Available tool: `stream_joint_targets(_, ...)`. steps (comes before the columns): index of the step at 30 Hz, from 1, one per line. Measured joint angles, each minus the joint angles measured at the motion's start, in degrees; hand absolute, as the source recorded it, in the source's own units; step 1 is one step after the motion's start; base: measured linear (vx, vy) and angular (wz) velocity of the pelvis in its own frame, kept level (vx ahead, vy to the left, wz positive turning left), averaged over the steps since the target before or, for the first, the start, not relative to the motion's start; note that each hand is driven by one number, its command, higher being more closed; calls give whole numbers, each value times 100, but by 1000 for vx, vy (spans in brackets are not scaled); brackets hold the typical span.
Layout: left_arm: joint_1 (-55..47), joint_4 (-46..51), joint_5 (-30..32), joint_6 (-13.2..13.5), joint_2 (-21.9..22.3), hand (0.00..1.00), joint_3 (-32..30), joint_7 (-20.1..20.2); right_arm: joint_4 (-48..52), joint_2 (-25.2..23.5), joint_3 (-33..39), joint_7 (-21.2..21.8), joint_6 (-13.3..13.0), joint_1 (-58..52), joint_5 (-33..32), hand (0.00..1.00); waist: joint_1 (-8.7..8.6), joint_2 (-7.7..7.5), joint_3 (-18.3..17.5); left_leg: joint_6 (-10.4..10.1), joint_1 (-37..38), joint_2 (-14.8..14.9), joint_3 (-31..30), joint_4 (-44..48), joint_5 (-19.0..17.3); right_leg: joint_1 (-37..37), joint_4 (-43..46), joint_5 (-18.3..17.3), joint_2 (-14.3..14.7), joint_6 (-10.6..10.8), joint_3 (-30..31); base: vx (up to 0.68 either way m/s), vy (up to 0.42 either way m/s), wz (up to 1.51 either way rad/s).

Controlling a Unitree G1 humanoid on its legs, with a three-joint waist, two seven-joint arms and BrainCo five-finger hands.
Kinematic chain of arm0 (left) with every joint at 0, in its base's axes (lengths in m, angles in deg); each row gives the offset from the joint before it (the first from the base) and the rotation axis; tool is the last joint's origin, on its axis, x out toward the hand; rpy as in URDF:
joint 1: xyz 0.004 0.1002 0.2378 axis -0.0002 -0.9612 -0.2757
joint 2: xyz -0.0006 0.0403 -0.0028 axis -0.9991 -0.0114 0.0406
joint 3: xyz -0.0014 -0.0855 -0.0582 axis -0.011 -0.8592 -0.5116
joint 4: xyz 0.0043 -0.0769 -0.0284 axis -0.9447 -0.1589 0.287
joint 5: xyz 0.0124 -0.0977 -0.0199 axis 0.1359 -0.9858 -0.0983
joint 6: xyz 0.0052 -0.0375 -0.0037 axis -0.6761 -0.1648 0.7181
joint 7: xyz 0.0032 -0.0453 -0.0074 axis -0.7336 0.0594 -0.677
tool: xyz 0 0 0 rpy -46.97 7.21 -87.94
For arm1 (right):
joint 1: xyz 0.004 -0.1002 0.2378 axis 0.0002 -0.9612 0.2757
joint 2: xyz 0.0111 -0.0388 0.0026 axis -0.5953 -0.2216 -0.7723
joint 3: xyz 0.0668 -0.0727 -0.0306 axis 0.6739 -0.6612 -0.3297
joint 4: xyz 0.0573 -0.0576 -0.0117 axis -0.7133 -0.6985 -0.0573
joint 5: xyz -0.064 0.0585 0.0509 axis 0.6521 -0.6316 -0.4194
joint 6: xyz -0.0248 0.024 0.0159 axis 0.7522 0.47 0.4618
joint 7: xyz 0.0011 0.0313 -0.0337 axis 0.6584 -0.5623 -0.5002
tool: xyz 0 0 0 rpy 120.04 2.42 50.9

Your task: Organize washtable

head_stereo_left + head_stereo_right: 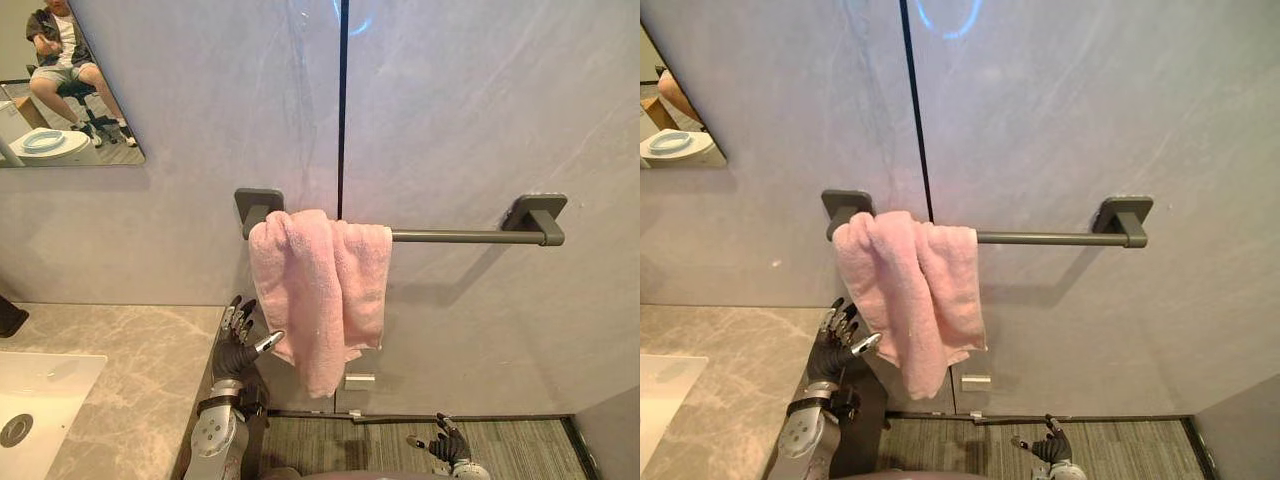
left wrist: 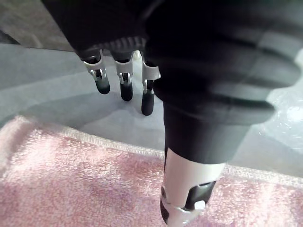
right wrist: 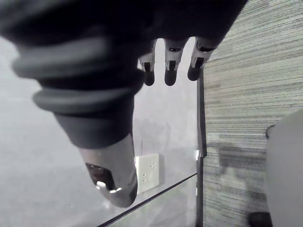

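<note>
A pink towel (image 1: 318, 290) hangs bunched over the left end of a dark grey wall rail (image 1: 450, 236). My left hand (image 1: 237, 345) is raised just left of the towel's lower part, fingers relaxed and holding nothing, thumb tip close to the cloth. In the left wrist view the pink towel (image 2: 94, 189) lies just past the left hand's fingers (image 2: 124, 82). My right hand (image 1: 448, 445) hangs low over the striped floor, open and empty, with its fingers (image 3: 170, 68) apart.
A marble washtable top (image 1: 120, 370) with a white basin (image 1: 40, 395) lies at the lower left. A mirror (image 1: 70, 80) on the wall reflects a seated person. A white wall socket (image 1: 360, 380) sits below the towel.
</note>
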Motion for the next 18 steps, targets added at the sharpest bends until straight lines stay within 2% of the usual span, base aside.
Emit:
stream_joint_targets(7, 4, -128, 196, 1, -149, 0, 130, -28, -50, 133, 1, 0, 1, 51, 3, 0, -43, 82, -52, 27, 79, -53, 74, -245, 135, -34, -98, 71, -15, 11, 90, -7, 4, -6)
stream_joint_targets(8, 4, -129, 226, 1, -168, 100, 165, -54, -64, 136, -1, 1, 1, 60, 4, 0, -43, 82, -53, 27, 94, -56, 80, -278, 153, -38, -99, 76, -15, 8, 97, -20, 1, -4)
stream_joint_targets(13, 224, -435, 321, 11, -295, 100, 269, -72, -210, 143, -1, 5, 47, 171, 37, 0, -78, 79, -52, 38, 162, -65, 102, -400, 217, -42, -105, 94, -10, 3, 129, -7, -2, -2)
stream_joint_targets(14, 357, -496, 340, 12, -294, 100, 303, -68, -210, 143, -3, 8, 63, 211, 88, 0, -143, 75, -52, 38, 166, -68, 105, -407, 217, -42, -119, 105, -10, 3, 145, -19, -1, -12)
stream_joint_targets(18, 695, -540, 453, 22, -313, 100, 472, -57, -205, 177, -2, 9, 65, 229, 165, 0, -193, 66, -52, 65, 260, -91, 121, -550, 236, -38, -244, 184, 8, -3, 276, 3, 4, -18)
